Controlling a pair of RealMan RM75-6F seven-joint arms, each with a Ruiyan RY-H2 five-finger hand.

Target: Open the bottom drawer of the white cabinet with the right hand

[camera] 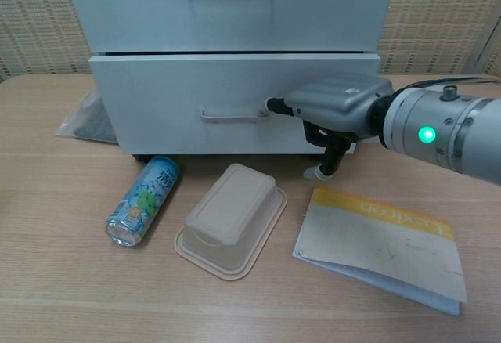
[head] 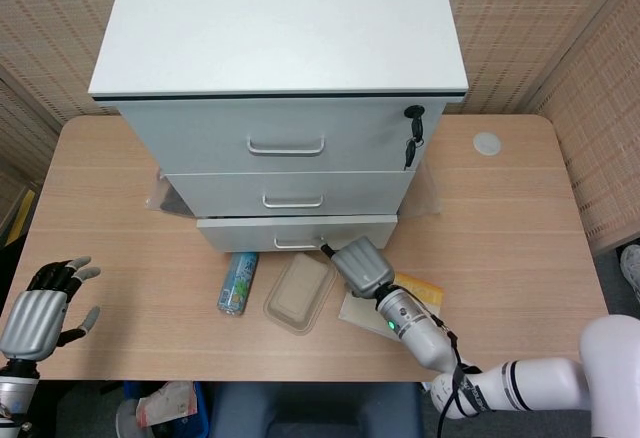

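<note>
Bottom drawer (camera: pixel 196 104) of the white cabinet (head: pixel 280 58) juts partly out over the tabletop (head: pixel 500 218), the right robot hand (camera: pixel 333 108) hooking fingers on its handle (camera: pixel 231 114), while the left robot hand (head: pixel 40 303) hangs spread, holding nothing.

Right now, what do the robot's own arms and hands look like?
The right hand has a smooth grey metal back, dark fingers and a pale fingertip. Its forearm is a silver cylinder with a glowing green light; farther back come black cables and a white sleeve. The left hand has a ribbed grey back and dark, grey-tipped fingers.
</note>
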